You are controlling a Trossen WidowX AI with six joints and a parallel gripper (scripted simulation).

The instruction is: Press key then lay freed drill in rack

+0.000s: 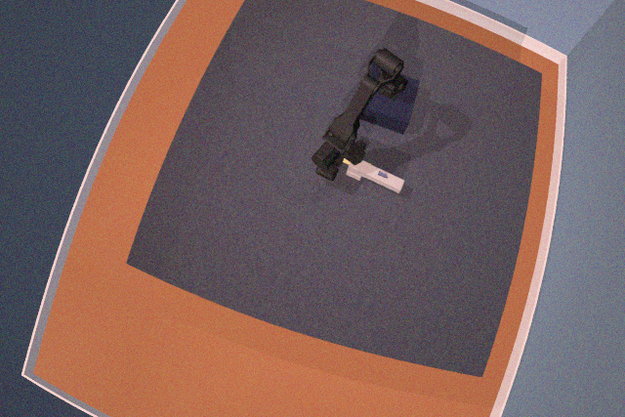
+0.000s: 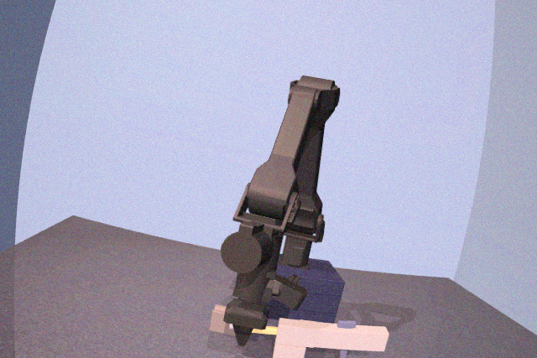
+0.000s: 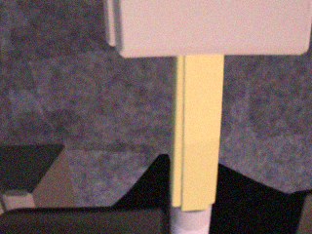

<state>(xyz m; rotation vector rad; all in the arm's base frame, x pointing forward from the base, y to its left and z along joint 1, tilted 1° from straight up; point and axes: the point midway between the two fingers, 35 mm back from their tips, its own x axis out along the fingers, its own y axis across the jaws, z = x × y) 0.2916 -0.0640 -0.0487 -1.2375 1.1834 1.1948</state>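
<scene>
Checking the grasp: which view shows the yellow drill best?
Wrist. The yellow drill fills the frame centre, running from the pale block down between the dark fingers of the tool, which is shut on it. Exterior shows only a short yellow sliver; top shows a tiny speck.

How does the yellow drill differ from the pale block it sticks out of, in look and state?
The drill is a thin yellow bar; the pale block is broad and pinkish-white. The drill is clamped near its free tip by the end effector; nothing grips the block. One end of the drill is hidden inside the block, while the block shows whole in the top view. Both lie low over the dark mat.
</scene>
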